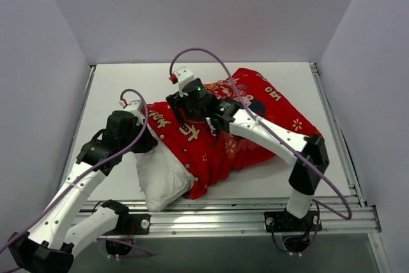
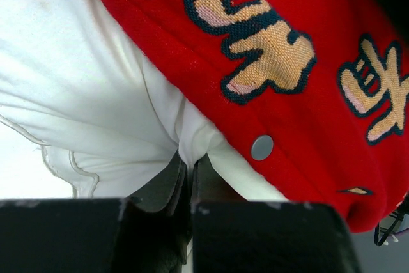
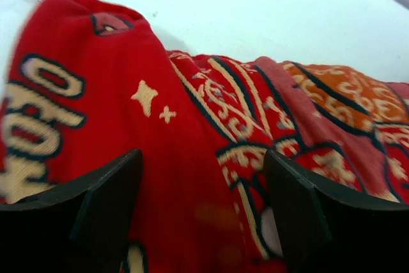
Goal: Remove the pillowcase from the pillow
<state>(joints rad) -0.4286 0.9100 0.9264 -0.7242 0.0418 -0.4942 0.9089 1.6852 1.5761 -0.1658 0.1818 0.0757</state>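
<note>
Pinches left gripper [image 2: 190, 165] fingers together on pillow [image 2: 83, 94], anchoring it; holds right gripper [image 3: 203, 161] fingers apart over pillowcase [image 3: 160, 81], likely to drag it far right

Bare table [image 1: 121, 84] lay open beyond and left of the pillowcase [image 1: 287, 116]; the pillow [image 1: 160, 177] blocked the near-left edge.

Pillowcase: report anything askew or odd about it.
The pillowcase is partly off and bunched mid-table, with the white pillow bulging out of its near-left opening. The left hand pinches the pillow's white fabric. This fits a removal under way, and nothing looks damaged.
</note>
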